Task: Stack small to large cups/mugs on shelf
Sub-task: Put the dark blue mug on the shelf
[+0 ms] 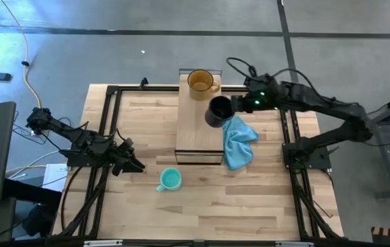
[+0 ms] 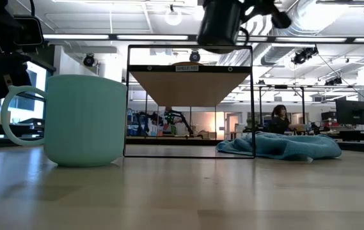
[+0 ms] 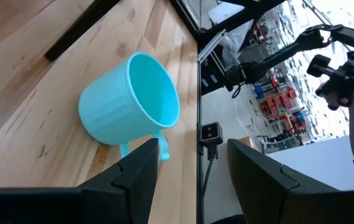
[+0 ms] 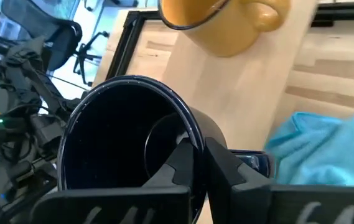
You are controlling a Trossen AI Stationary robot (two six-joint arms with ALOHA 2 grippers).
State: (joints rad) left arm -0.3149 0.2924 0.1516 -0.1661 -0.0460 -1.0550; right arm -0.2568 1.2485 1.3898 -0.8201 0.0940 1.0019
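We are holding the round black mug (image 1: 216,111) in the right gripper (image 1: 232,104), whose fingers are clamped on the mug's rim, one inside and one outside. The mug is hanging in the air above the long light-wood shelf with dark metal frame (image 1: 195,137), near the large amber-yellow glass mug (image 1: 201,82) that is standing at the far end of the shelf. The small teal mug (image 1: 169,180) is standing on the wooden table (image 1: 263,199), just beside the left gripper (image 1: 134,165), whose fingers are apart and holding nothing. A crumpled blue cloth (image 1: 238,143) is lying against the shelf side. We think the rim grip is thin, so the black mug could tilt or slip while we are lowering it. It could also knock the amber mug if we are coming down off-centre.
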